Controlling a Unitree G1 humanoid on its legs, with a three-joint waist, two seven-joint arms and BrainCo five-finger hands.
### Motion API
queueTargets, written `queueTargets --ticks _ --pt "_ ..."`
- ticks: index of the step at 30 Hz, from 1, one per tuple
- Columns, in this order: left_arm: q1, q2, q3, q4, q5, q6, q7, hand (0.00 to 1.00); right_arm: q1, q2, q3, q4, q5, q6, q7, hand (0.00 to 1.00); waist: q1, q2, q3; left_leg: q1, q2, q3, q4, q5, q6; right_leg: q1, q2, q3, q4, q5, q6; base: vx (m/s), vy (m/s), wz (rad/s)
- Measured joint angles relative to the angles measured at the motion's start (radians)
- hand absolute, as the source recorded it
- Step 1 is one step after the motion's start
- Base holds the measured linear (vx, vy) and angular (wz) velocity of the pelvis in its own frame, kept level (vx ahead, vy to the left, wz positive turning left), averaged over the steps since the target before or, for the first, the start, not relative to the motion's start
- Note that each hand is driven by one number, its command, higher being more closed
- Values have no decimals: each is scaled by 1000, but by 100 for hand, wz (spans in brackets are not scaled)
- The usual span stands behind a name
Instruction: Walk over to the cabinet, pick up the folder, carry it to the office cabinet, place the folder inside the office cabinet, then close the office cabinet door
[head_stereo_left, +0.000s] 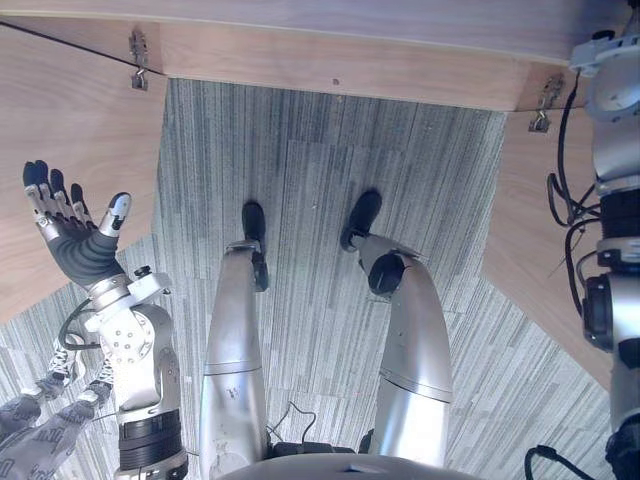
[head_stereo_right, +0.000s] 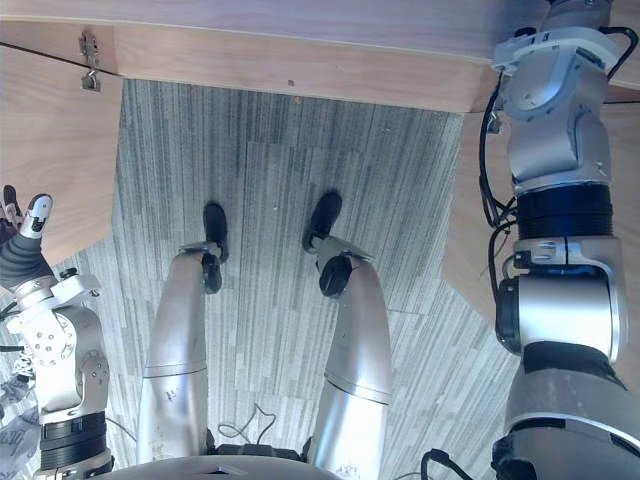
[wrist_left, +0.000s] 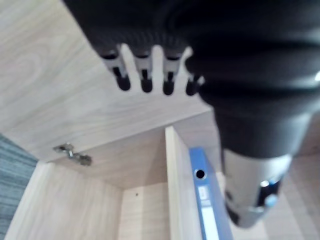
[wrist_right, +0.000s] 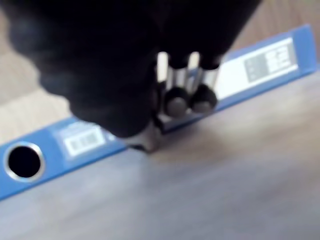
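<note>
1. Look down through the head views. The office cabinet (head_stereo_left: 350, 60) shows its front edge across 12 o'clock. Its left door (head_stereo_left: 60, 130) stands swung open at 10 o'clock and its right door (head_stereo_left: 545, 230) stands open at 3 o'clock. Striped grey carpet (head_stereo_left: 320, 180) lies between them.
2. Your left hand (head_stereo_left: 75, 235) sits at 9 o'clock, raised in front of the left door. It is wide open, with fingers straight and slightly spread and the thumb held apart, and it holds nothing. You cannot tell whether it touches the door.
3. In the left wrist view you see into the cabinet past those straight fingers. The blue folder (wrist_left: 207, 215) lies flat inside, on a wooden shelf (wrist_left: 177, 200), with its spine facing out. The spine carries a round hole and a white label. A metal hinge (wrist_left: 72, 154) sits in the compartment below the shelf.
4. Your right arm (head_stereo_right: 560, 200) fills the 3 o'clock side and climbs towards 1 o'clock, up past the cabinet's edge.
5. In the right wrist view your right hand (wrist_right: 180, 95) lies against the folder's blue spine, between the round hole and the long white label. The view is too blurred here, so you cannot tell whether the hand grips the folder or merely touches it.
</note>
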Motion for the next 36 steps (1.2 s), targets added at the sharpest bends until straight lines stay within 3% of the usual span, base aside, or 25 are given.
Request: queueTargets --ticks 8,15,23,24,32,36 --pt "0 -13 -2 -1 1 0 1 0 41 71 -69 -9 11 9 -9 100 -2 0 0 -14 6 -24 56 -13 -2 1 2 -10 49 -13 -12 0 0 0" --pt "0 -27 -7 -1 2 1 4 0 226 170 -125 -155 24 33 -23 100 -3 0 0 -19 24 -33 173 -66 6 2 5 -3 134 -43 -10 -37 24 -11" --pt "0 -27 -27 3 3 23 1 0 388 306 -216 -333 30 41 -48 100 -6 0 0 1 38 -47 235 -84 1 30 19 0 169 -44 -10 -51 23 -8" --pt "0 -27 -38 5 3 29 0 0 428 333 -226 -359 30 43 -48 0 -7 0 0 22 39 -46 234 -86 0 49 20 1 168 -44 -10 -48 13 -2" --pt "53 -18 -84 66 22 69 -19 0 742 562 -215 -583 18 20 -47 0 -12 -4 -8 241 55 -16 141 -98 1 265 36 -19 41 -39 0 -76 27 -17" --pt "124 -19 -164 139 83 101 -61 0 955 664 -169 -650 17 -18 -36 0 -29 -25 -81 407 58 19 52 -100 5 423 38 -28 -56 -22 25 -12 20 -13"
